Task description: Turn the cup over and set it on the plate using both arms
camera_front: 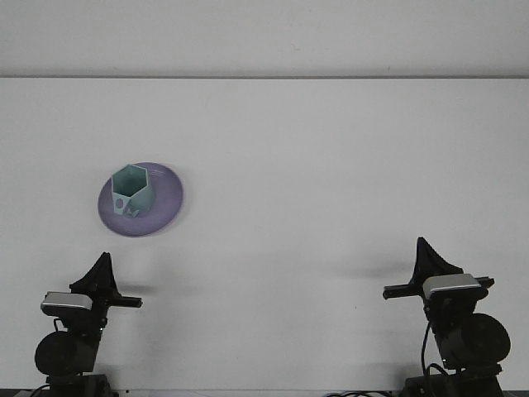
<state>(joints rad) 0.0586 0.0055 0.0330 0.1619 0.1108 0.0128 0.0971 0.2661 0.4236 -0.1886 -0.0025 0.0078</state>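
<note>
- White table point(331, 165) fills the front view, meeting a pale wall along its far edge.
- On the left side lies a purple plate point(165, 207), and a mint green hexagonal cup point(132, 188) stands upright on it, mouth up.
- Left gripper point(103, 273) sits low at the near left edge, well apart from the plate; whether it is released or clenched cannot be told.
- Right gripper point(430, 260) sits low at the near right; its state cannot be told either.

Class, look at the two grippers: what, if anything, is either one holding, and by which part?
Nothing is held. The cup stands on the plate, apart from both grippers.
</note>
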